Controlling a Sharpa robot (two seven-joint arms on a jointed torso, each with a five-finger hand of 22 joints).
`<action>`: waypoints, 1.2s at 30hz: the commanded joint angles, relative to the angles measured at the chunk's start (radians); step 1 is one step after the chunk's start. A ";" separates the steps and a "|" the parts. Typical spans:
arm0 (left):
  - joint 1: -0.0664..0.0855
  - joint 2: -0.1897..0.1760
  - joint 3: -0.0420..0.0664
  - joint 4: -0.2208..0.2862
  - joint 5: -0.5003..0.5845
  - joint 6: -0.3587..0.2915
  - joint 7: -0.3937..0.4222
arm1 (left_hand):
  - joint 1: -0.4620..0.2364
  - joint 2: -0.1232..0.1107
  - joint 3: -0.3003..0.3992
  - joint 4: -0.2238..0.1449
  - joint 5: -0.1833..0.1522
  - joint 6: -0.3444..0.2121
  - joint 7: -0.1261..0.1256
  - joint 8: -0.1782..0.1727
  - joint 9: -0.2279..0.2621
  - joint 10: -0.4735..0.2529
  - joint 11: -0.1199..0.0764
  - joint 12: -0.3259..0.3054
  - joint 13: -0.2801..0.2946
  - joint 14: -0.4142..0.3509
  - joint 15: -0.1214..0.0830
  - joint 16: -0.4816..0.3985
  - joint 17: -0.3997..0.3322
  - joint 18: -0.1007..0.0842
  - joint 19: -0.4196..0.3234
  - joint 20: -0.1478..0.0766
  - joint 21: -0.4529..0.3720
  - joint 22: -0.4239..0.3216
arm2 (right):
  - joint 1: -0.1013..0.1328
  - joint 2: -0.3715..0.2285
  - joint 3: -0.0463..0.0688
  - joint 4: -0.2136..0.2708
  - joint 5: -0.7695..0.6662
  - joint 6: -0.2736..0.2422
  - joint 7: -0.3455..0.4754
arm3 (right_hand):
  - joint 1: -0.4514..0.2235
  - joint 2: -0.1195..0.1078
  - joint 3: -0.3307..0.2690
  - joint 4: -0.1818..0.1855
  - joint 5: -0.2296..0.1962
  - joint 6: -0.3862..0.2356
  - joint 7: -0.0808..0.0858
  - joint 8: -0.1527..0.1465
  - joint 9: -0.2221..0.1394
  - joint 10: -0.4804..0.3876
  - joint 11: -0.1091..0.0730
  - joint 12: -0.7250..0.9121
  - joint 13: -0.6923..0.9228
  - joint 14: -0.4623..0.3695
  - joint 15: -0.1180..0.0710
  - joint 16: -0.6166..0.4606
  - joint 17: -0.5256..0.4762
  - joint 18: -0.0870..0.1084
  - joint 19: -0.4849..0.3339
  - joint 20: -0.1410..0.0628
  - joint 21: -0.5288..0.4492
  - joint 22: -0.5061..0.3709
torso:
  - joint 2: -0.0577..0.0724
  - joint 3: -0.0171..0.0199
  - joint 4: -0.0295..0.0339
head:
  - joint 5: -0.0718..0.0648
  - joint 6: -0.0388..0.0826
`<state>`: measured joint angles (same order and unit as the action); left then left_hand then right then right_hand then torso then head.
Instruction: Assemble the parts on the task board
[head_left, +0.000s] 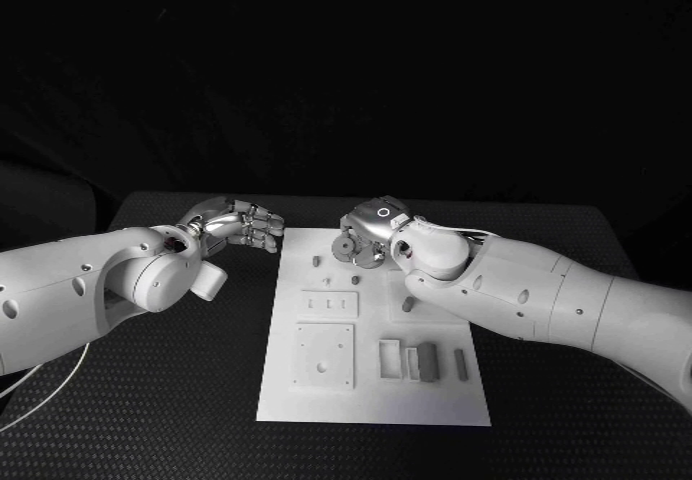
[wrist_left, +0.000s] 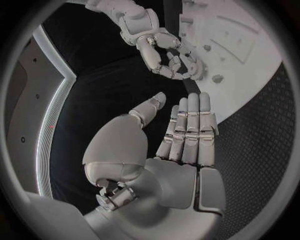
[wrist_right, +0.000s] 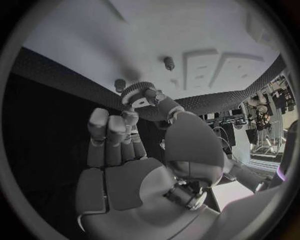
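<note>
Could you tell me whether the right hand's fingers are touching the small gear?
Touching: the right wrist view shows the right hand pinching the gear between its fingers above the task board.

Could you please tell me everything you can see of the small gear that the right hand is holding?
The gear is a small grey toothed wheel, round and flat, with fine teeth around its rim; it looks like plastic or metal. The right hand pinches it at its fingertips, above the far end of the task board, close to two short pegs standing in the board. It appears clear of the board, touched by nothing but those fingertips. Its centre hole is visible.
</note>
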<state>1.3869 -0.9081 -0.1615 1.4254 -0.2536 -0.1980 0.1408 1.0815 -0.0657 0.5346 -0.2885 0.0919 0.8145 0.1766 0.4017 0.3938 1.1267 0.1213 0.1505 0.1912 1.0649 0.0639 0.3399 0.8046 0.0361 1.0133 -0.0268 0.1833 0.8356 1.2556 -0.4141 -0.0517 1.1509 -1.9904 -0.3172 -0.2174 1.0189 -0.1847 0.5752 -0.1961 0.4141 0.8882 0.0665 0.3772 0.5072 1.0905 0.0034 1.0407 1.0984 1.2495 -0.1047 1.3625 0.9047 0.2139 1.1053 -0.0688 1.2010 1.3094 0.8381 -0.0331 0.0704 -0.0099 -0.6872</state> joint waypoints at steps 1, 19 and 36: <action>0.001 0.002 0.001 0.001 0.001 0.014 0.005 | 0.003 -0.009 -0.006 -0.001 -0.002 0.001 0.007 -0.004 0.001 0.001 0.008 -0.005 0.001 0.007 0.003 -0.005 0.001 0.005 0.002 -0.006 -0.004 0.000 | -0.003 0.004 -0.002 -0.005 -0.018 0.003 -0.002 | -0.001 -0.004 0.001 0.008 0.006 0.047 0.046 -0.001 0.001 0.007 -0.002 0.006 -0.001 0.010 0.000 -0.005 0.001 0.048 0.000 -0.005 0.004 0.015 | 0.000 0.0003 0.0001 | 0.000 -0.001; 0.001 0.004 0.001 -0.001 0.001 0.017 0.003 | 0.002 -0.009 -0.007 -0.001 -0.003 0.000 0.007 -0.005 0.001 0.001 0.008 -0.006 0.002 0.007 0.003 -0.007 0.003 0.005 0.003 -0.006 -0.005 0.000 | -0.011 0.017 -0.009 -0.021 -0.026 0.001 0.009 | 0.000 -0.004 0.001 0.007 0.006 0.046 0.047 -0.003 0.001 0.008 -0.002 0.007 -0.004 0.011 0.001 -0.006 0.002 0.048 0.000 -0.006 0.004 0.015 | 0.000 0.0001 -0.0001 | 0.004 -0.003; 0.001 0.005 0.001 -0.002 0.001 0.020 0.001 | 0.001 -0.010 -0.007 -0.001 -0.003 0.000 0.008 -0.005 0.002 0.000 0.008 -0.007 0.002 0.008 0.003 -0.008 0.004 0.005 0.003 -0.006 -0.005 0.000 | -0.018 0.028 -0.010 -0.053 -0.025 -0.002 0.016 | 0.000 -0.005 0.001 0.008 0.006 0.041 0.048 -0.009 0.000 0.008 0.000 0.008 -0.008 0.012 0.002 -0.008 0.002 0.048 0.001 -0.007 0.004 0.014 | -0.001 0.0008 -0.0016 | 0.008 -0.004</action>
<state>1.3869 -0.9059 -0.1614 1.4222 -0.2537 -0.1954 0.1370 1.0815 -0.0657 0.5346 -0.2885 0.0919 0.8146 0.1766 0.4017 0.3943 1.1267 0.1214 0.1461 0.1920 1.0684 0.0676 0.3359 0.8073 0.0360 1.0133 -0.0268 0.1834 0.8356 1.2390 -0.3886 -0.0613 1.0997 -2.0041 -0.3180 -0.2105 1.0189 -0.1847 0.5780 -0.1934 0.4141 0.8930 0.0710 0.3715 0.5071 1.0921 0.0018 1.0446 1.0914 1.2556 -0.1035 1.3584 0.9054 0.2139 1.1043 -0.0687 1.2009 1.3094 0.8376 -0.0320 0.0685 -0.0022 -0.6913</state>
